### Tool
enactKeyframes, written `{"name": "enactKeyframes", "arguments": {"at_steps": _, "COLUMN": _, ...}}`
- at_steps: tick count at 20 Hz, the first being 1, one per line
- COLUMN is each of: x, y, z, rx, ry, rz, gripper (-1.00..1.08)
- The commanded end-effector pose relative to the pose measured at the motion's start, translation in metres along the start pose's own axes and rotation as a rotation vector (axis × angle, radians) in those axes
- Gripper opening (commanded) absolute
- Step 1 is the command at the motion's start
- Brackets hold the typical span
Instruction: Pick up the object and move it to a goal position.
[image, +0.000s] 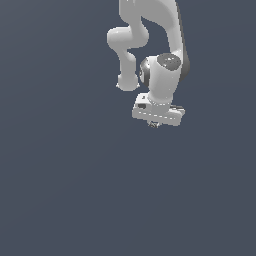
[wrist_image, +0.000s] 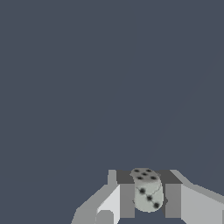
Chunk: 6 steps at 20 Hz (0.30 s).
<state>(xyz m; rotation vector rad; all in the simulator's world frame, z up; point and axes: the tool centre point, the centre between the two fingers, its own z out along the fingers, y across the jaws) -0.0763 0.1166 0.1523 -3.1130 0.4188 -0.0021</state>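
Observation:
The object (wrist_image: 147, 189) is a small pale whitish die with black pips. In the wrist view it sits between the two grey finger pads (wrist_image: 127, 200), which press on both of its sides. My gripper (wrist_image: 149, 205) is shut on it. In the exterior view the white gripper (image: 154, 123) hangs from the white arm (image: 165, 75) in the upper middle, pointing down. There the object is only a tiny speck (image: 153, 124) under the hand, mostly hidden by the fingertips. It is held above the ground.
A plain dark grey-blue ground (image: 75, 190) fills both views. No other object, container or edge shows.

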Motion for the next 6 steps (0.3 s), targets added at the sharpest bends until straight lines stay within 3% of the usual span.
{"name": "enactKeyframes", "arguments": {"at_steps": 1, "x": -0.0005, "y": -0.0011, "z": -0.0099, "rx": -0.001, "ry": -0.001, "rz": 0.0, "gripper": -1.0}}
{"name": "enactKeyframes", "arguments": {"at_steps": 6, "x": -0.0004, "y": -0.0021, "z": -0.017, "rx": -0.001, "ry": -0.001, "rz": 0.0, "gripper": -1.0}}
